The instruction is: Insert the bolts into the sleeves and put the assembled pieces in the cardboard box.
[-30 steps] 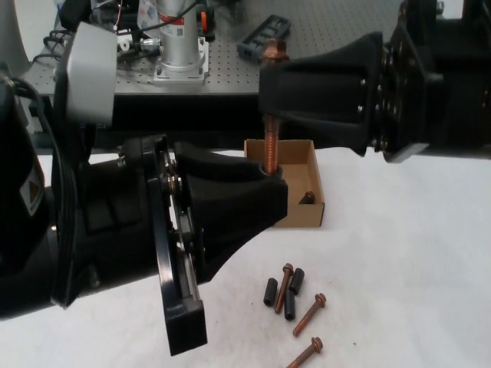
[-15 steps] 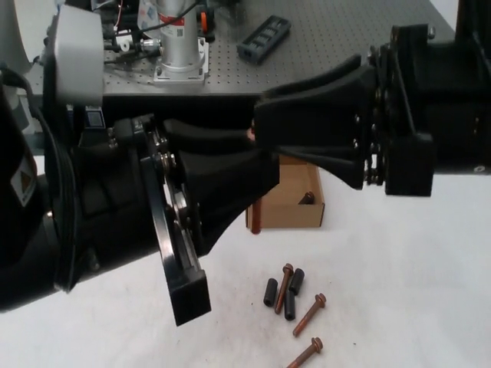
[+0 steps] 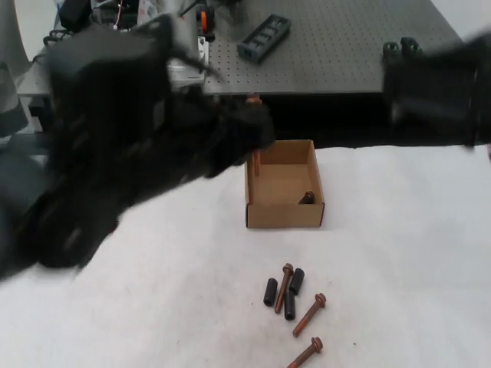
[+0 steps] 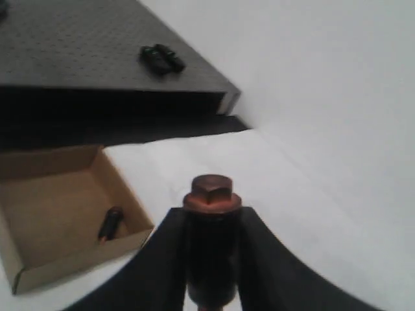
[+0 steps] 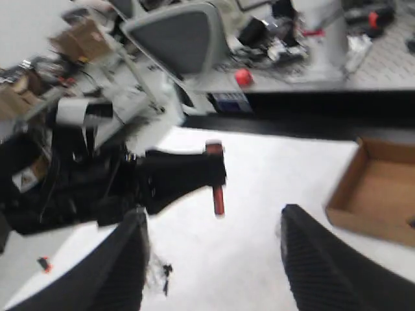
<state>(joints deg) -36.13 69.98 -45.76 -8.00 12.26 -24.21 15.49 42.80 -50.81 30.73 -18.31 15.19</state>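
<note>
Even, diffuse overhead light, white bench cloth (image 3: 399, 253) bright to near glare, faint soft shadows under the loose bolts (image 3: 309, 314), deep shade beneath the perforated table (image 3: 330, 54), left arm (image 3: 115, 161) and right arm (image 3: 437, 92) motion-smeared, left gripper (image 4: 211, 253) and its held bolt (image 4: 211, 194) out of focus.

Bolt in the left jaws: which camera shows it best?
The left wrist view: the bolt sits close up, clamped between the jaws. The right wrist view shows it small, from the side; the high view partly hides it behind an arm.

Apparently no text is legible.
</note>
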